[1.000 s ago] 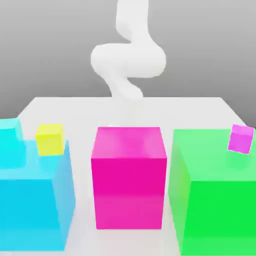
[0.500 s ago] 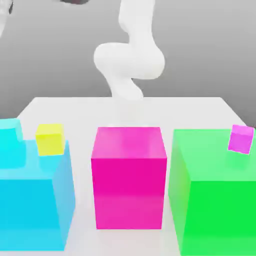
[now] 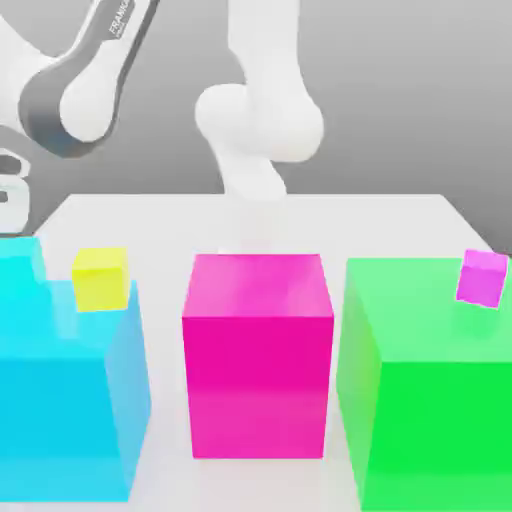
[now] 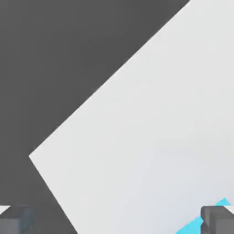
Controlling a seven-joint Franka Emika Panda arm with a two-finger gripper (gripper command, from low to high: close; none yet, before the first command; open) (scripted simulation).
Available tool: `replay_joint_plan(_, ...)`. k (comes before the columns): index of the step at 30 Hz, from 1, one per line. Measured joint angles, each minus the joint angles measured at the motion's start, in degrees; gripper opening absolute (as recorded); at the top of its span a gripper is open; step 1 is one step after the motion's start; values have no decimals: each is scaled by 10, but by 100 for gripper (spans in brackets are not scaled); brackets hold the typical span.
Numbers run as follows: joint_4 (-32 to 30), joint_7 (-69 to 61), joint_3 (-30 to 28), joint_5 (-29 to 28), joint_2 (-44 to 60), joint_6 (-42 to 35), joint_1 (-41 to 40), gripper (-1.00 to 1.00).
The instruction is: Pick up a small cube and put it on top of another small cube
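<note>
Gripper (image 4: 117,219) jaws spread wide and empty over the white table (image 4: 160,114); the small cube (image 3: 100,278) sits on the cyan block (image 3: 60,400), near and toward the exterior view's right of the hand.

A white table (image 3: 400,215) stands before a plain grey backdrop (image 3: 420,90), evenly lit

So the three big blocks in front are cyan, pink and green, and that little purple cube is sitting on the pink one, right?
Not quite. In the exterior view the little purple cube appears to sit on the green block, at the exterior view's right, not on the pink block, whose top is bare. The rest holds: the big blocks are cyan, pink and green.
</note>
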Motion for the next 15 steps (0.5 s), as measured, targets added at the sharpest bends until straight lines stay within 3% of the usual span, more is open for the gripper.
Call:
replay_joint_plan(8,-138,195,-4,37,32,34,-7,0)
replay_joint_plan(15,-136,198,5,62,133,123,-18,0)
